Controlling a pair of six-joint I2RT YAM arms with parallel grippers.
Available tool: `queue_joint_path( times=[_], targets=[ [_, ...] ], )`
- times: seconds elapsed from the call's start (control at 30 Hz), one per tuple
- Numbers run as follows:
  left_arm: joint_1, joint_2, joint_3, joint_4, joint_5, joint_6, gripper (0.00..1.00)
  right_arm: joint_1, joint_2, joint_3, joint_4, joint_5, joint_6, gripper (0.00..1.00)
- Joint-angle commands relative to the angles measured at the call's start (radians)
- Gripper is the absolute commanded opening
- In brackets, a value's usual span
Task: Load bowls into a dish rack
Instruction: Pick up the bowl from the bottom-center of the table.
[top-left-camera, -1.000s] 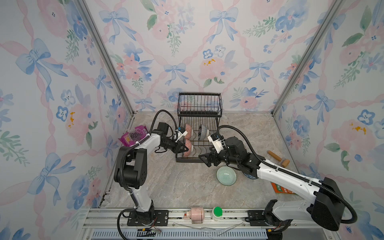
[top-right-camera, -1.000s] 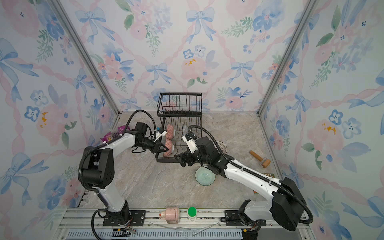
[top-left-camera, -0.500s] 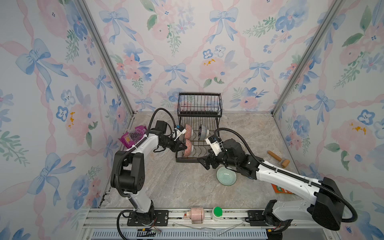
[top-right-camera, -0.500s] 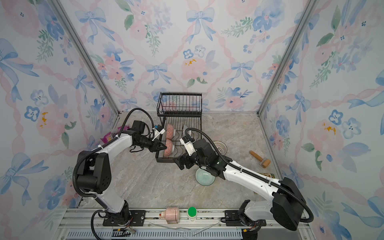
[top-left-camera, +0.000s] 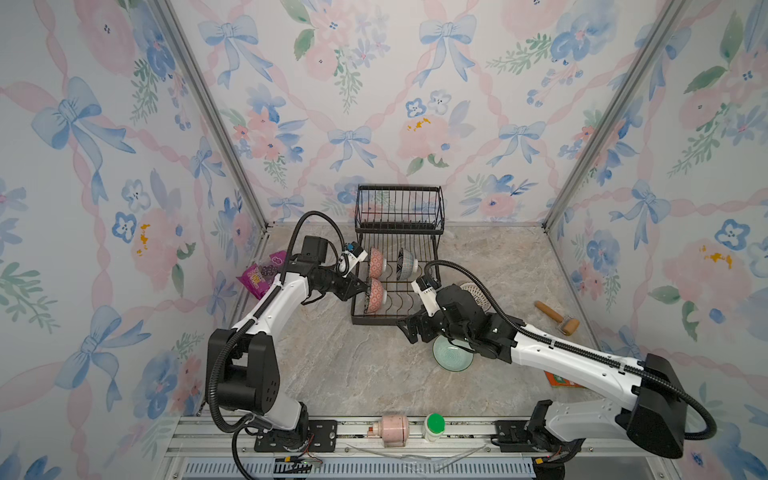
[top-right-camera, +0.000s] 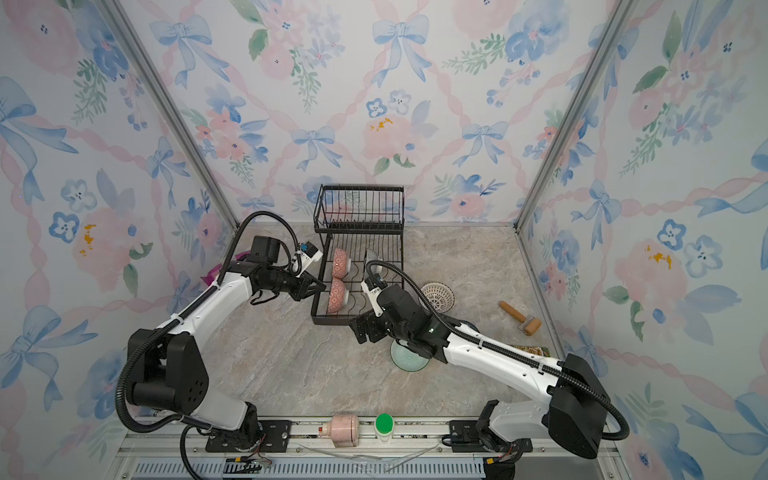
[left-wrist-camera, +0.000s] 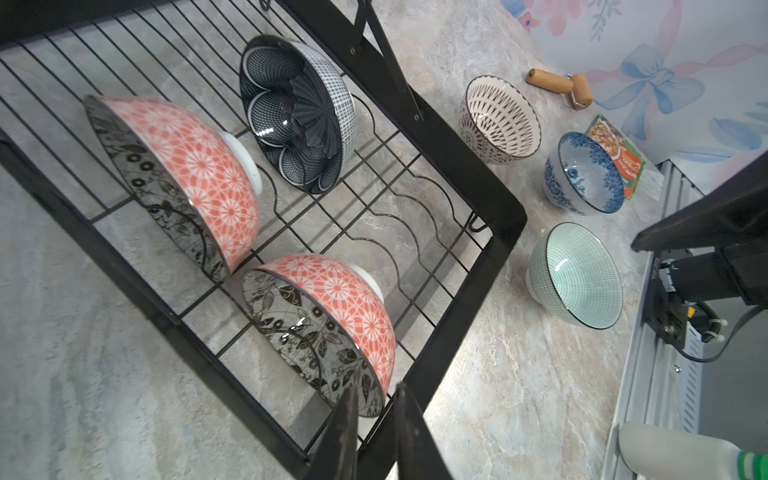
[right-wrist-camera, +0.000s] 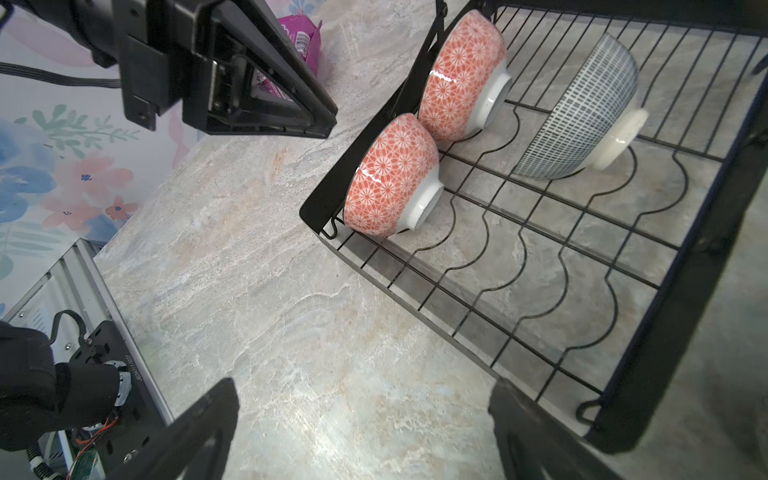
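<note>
Worktop (top-left-camera: 332, 374): grey marbled surface. Loose items lie as they did a second ago.
Right arm (top-left-camera: 561, 357): reaches from the near right to the front of the dish rack (top-left-camera: 399, 227). Its wrist has shifted slightly toward the near edge over the last second.
Left arm (top-left-camera: 270, 307): reaches to the rack's left side. Its shoulder link has swung lower toward the near edge, and its wrist has drawn slightly back.
Dish rack (left-wrist-camera: 457, 316): black, two-tier, at back centre of the worktop. Not displaced.
Right jaws: wide apart, holding nothing. In the right wrist view one fingertip (right-wrist-camera: 532, 436) hangs over the rack's front right corner, the other over bare worktop.
Left jaws: slightly apart, a narrow gap only, nothing gripped. The fingertips (left-wrist-camera: 347, 419) hang by the rack's left rail near the near pink-red bowl (left-wrist-camera: 332, 307). The right wrist view shows them clear of it.
Near pink-red bowl (top-left-camera: 374, 296): on edge at the front left of the lower tier, mouth toward the left arm. Position as before.
Far pink-red bowl (top-left-camera: 376, 262): on edge just behind it, same way round. As before.
Dark blue petal bowl (top-left-camera: 407, 262): on edge in the lower tier, right of the far pink-red bowl and apart from it. As before.
Mint green bowl (top-left-camera: 451, 359): upright on the worktop just in front of the rack's front right corner, partly under the right arm. Not moved.
Lattice bowl (top-right-camera: 436, 296): upright on the worktop just right of the rack. Not moved.
Blue floral bowl (left-wrist-camera: 582, 174): upright on the worktop to the right of the two. The right arm hides it in both top views.
Wooden roller (top-left-camera: 555, 318): lying near the right wall. Unchanged.
</note>
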Motion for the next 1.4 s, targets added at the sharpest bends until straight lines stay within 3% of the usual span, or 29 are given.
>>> queue_joint_path(
  times=[0.0, 0.3, 0.43, 0.53, 0.63, 0.83, 1.0, 1.2, 1.37],
  targets=[
    [-0.009, -0.058, 0.009, 0.001, -0.038, -0.035, 0.21, 0.045, 0.014, 0.06, -0.083, 0.088, 0.06, 0.96],
    [-0.157, -0.155, -0.038, 0.059, -0.217, -0.08, 0.22, 0.117, 0.074, 0.113, -0.108, 0.11, 0.142, 0.96],
    [-0.198, -0.185, -0.068, 0.131, -0.249, -0.122, 0.22, 0.169, 0.062, 0.115, -0.156, 0.194, 0.205, 0.96],
    [-0.227, -0.209, -0.057, 0.139, -0.288, -0.163, 0.22, 0.238, 0.007, 0.05, -0.168, 0.308, 0.277, 0.96],
    [-0.247, -0.246, -0.079, 0.178, -0.3, -0.184, 0.23, 0.257, -0.105, -0.076, -0.074, 0.272, 0.441, 0.96],
    [-0.263, -0.297, -0.09, 0.225, -0.092, -0.21, 0.24, 0.428, -0.323, -0.117, -0.247, 0.527, 0.532, 0.96],
    [-0.431, -0.273, -0.112, 0.234, -0.167, -0.178, 0.25, 0.458, -0.428, -0.237, -0.283, 0.541, 0.644, 0.96],
    [-0.542, -0.233, -0.11, 0.235, -0.167, -0.177, 0.25, 0.477, -0.501, -0.248, -0.471, 0.616, 0.709, 1.0],
    [-0.661, -0.142, -0.102, 0.213, -0.243, -0.177, 0.26, 0.501, -0.607, -0.311, -0.568, 0.671, 0.812, 0.99]
  ],
)
